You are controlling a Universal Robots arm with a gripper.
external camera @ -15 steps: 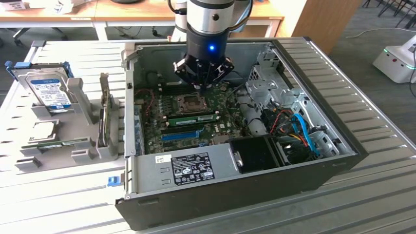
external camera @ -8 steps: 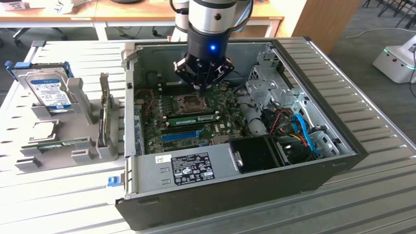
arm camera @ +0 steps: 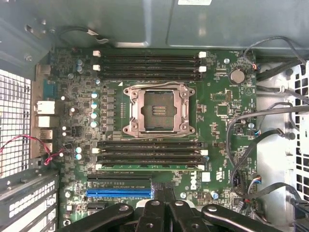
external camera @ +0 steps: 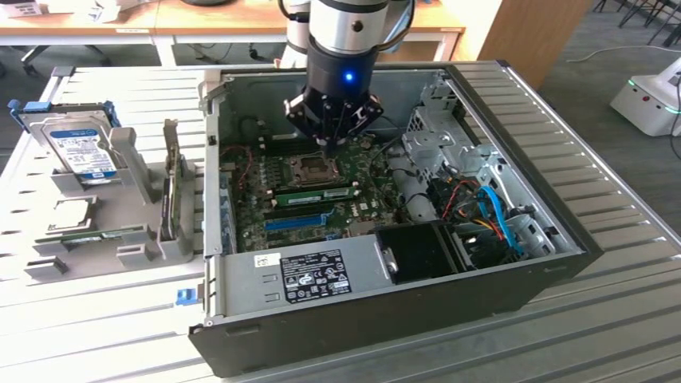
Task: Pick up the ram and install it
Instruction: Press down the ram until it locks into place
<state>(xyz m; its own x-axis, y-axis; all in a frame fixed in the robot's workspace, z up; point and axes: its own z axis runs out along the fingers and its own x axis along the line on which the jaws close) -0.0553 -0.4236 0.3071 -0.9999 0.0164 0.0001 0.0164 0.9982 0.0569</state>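
1. Your tool hangs inside the open black computer case, just above the green motherboard, its dark tapered fingers drawn together to a point. It is clenched, and nothing sits between the fingers.
2. In the wrist view you look straight down on the motherboard: a matte green board dotted with small round silver capacitors, with the square metal-framed processor socket at its middle.
3. Long, narrow black memory slots with white end clips run in rows on both sides of that socket.
4. The ram, a thin green stick, is seated edge-up in the slot row farthest from the socket, on the same side as the bright blue plastic slot strip. In the exterior view you see the ram as a slim green bar beside the socket, close below the tool.
5. On the slatted grey metal worktop, towards the exterior view's left, a grey plastic holder props up a silver hard drive with a blue label.
6. Smooth blue and black cables curl in the case's drive bay.
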